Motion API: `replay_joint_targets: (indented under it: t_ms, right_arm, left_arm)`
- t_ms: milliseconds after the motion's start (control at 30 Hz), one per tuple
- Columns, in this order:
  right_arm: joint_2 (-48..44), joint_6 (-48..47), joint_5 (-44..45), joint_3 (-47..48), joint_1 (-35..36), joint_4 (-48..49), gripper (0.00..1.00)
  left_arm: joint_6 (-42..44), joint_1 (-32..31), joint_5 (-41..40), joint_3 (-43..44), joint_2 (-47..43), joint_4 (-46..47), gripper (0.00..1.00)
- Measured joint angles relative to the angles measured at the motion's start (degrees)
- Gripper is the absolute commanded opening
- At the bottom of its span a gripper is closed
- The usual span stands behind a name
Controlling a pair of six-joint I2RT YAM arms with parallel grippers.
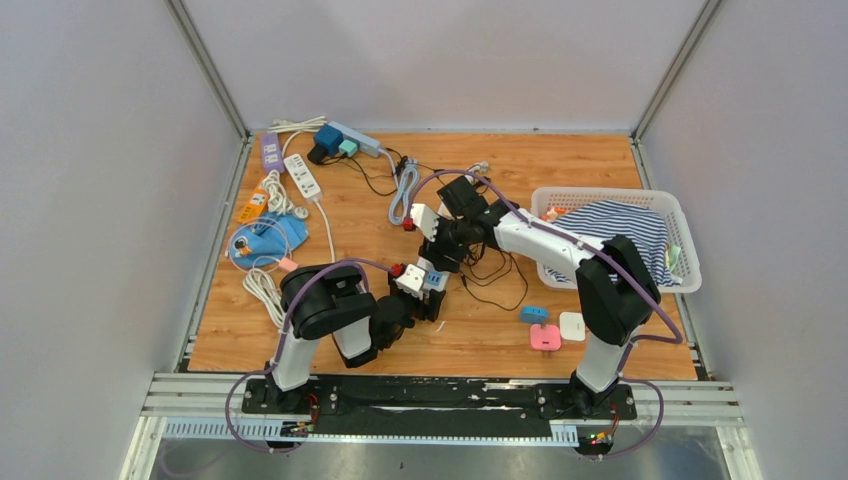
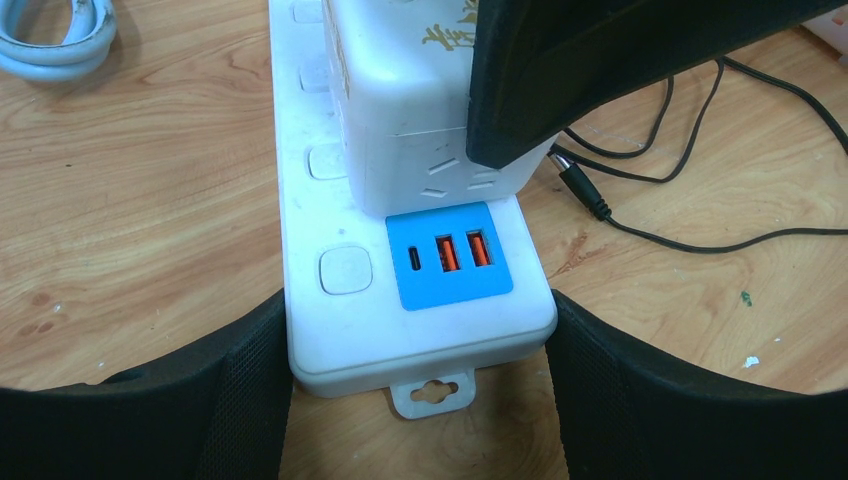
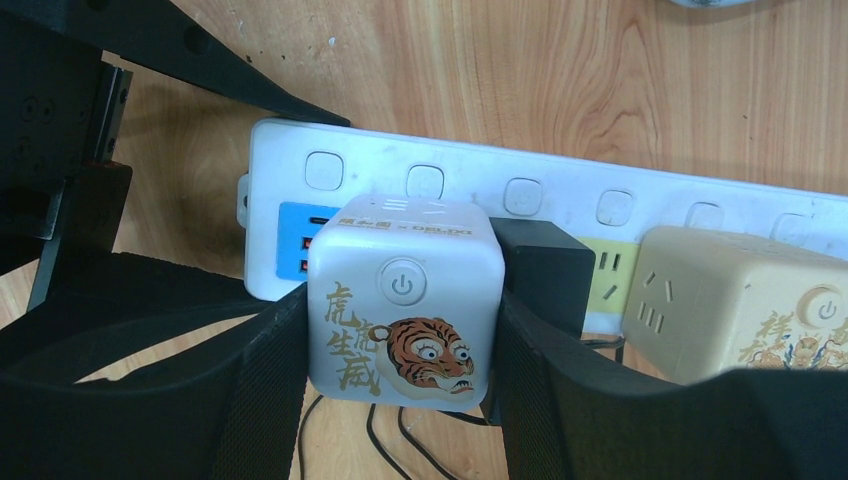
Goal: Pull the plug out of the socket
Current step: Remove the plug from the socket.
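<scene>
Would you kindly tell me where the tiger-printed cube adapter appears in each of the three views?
Top external: tiger cube adapter, table centre, beside the blue USB panel.
Left wrist: top centre, just above that panel, partly behind a black finger.
Right wrist: centre, in the right gripper; panel behind its left edge.
Shared landmark: the blue USB panel.

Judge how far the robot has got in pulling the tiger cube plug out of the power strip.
Done: the left gripper has its jaws clamped on the end of the power strip, and the right gripper has its jaws on the tiger cube plug. In hand: both grips, with the plug looking seated on the strip. Left: pull it free.
</scene>
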Motion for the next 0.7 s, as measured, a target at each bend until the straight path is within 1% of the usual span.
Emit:
replay_joint_targets:
  t_ms: [267,700]
  right_arm:
    - [-0.04,0.15,-3.26,0.0,-1.7,-0.55,0.0]
    - [-0.24,-0.13,-3.8,-0.02,-1.7,-1.2,0.0]
  left_arm:
    - [0.0,0.0,0.57,0.15,0.0,-0.02,0.0]
    - [0.02,0.0,1.05,0.13,0.0,0.0,0.0]
